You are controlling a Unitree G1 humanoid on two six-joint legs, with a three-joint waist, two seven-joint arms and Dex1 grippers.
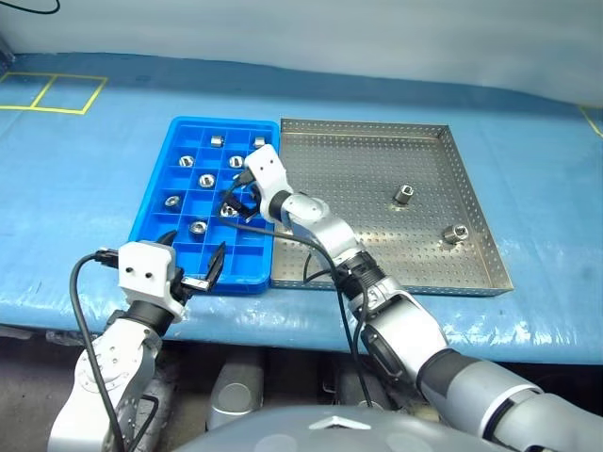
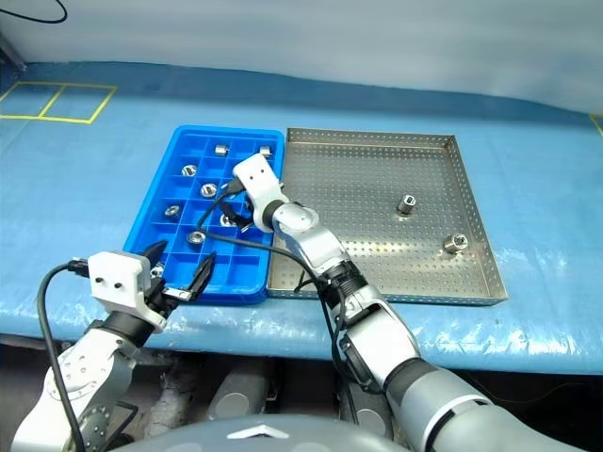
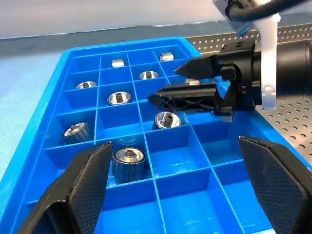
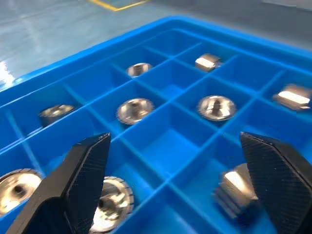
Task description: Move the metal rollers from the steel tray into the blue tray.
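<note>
Surface (image 1: 85, 207): covered in blue sheeting, with yellow tape lines near its far left corner.
Blue tray (image 1: 162, 185): lies left of centre on the surface, its near short edge close to the surface's near edge, its right long side touching the steel tray.
Steel tray (image 1: 377, 254): lies flat to the right of the blue tray, its perforated floor mostly bare.
Metal rollers in the steel tray: two. One (image 1: 404, 196) stands near the middle of the floor; the other (image 1: 455, 233) sits nearer the right rim and the near edge, apart from the first.
Metal rollers in the blue tray: several, one to a compartment, spread over the far, middle and near rows. Two (image 1: 216, 142) lie in the far row, others such as one (image 1: 186, 161) in the rows behind the middle, and one (image 1: 198, 228) in a middle-left compartment. The near rows are mostly empty.
Right end effector (image 1: 236, 201): reaches over the middle of the blue tray from its right side, fingers spread and released, gripping nothing. One roller (image 3: 166, 119) sits in the compartment just below its fingertips.
Left end effector (image 1: 193, 259): hovers over the near short edge of the blue tray, fingers (image 3: 80, 187) wide apart and released, empty.
</note>
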